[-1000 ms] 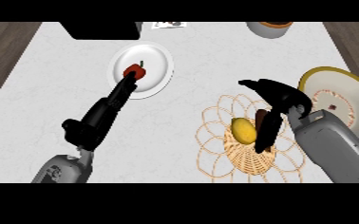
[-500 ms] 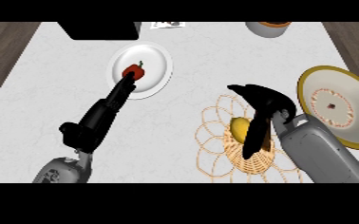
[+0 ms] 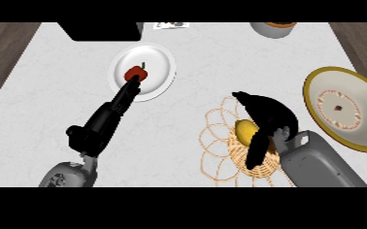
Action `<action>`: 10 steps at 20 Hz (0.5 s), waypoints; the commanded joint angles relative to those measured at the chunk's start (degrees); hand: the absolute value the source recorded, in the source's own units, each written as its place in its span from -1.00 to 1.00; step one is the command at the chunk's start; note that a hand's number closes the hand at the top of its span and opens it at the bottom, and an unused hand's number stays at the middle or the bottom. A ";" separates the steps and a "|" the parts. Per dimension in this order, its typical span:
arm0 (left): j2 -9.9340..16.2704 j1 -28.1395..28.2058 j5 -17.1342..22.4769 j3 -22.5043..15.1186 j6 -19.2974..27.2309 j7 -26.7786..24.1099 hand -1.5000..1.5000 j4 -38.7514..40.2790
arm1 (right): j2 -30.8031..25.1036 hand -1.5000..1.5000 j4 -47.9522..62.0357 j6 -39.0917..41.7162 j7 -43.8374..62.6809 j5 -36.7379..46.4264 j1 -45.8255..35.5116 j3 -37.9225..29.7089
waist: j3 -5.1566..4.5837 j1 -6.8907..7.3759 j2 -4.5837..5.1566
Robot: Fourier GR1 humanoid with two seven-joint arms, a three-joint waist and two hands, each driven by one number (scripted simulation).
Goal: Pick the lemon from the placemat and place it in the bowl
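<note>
The yellow lemon lies on the woven straw placemat at the lower centre-right. My right hand is over the lemon's right side. Its fingers arch past the lemon's far side with a gap showing, and its thumb reaches down the near side. The hand is open and the lemon still rests on the mat. The bowl, cream with a yellow rim, stands to the right of the mat, partly cut off by the view's edge. My left hand lies at the left with straight fingers pointing up toward a white plate.
A white plate holds a red fruit at the upper left, right at my left fingertips. A black box sits at the back left, a small paper beside it, and a round pot at the back right.
My right hand has moved left over the placemat and its fingers have come round the lemon. The lemon has stayed in place. The left arm has not moved.
</note>
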 commanded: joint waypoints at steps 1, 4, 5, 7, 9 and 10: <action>0.92 -0.30 1.08 2.72 -2.10 2.06 0.00 -1.98 | 2.24 -1.00 -2.01 -2.23 1.75 7.26 4.13 2.37 | 0.01 0.06 -0.01; -0.62 -0.54 -0.56 2.16 -2.13 -0.64 0.00 1.31 | 3.91 -1.00 2.35 -4.16 0.21 13.22 2.77 3.53 | 0.01 0.08 0.08; -1.06 -0.49 -0.06 2.56 -2.32 0.88 0.00 0.19 | 3.18 -1.00 1.14 -3.10 -0.27 13.95 3.39 2.51 | 0.01 0.06 0.04; 0.17 1.52 -0.15 4.00 -3.91 -0.54 0.00 -1.18 | 2.89 -1.00 1.31 -1.64 -1.10 14.49 4.46 -0.18 | 0.01 0.12 0.02; -2.28 -0.18 -1.38 2.63 -3.69 -1.40 0.00 2.31 | 1.95 -1.00 3.93 -4.38 -5.96 17.15 6.80 -0.31 | 0.02 -0.02 0.08; -2.18 -1.33 -1.97 3.34 -2.65 2.95 0.00 -1.44 | 5.46 -1.00 3.88 -2.65 -1.91 17.67 4.76 -0.74 | 0.02 0.12 0.04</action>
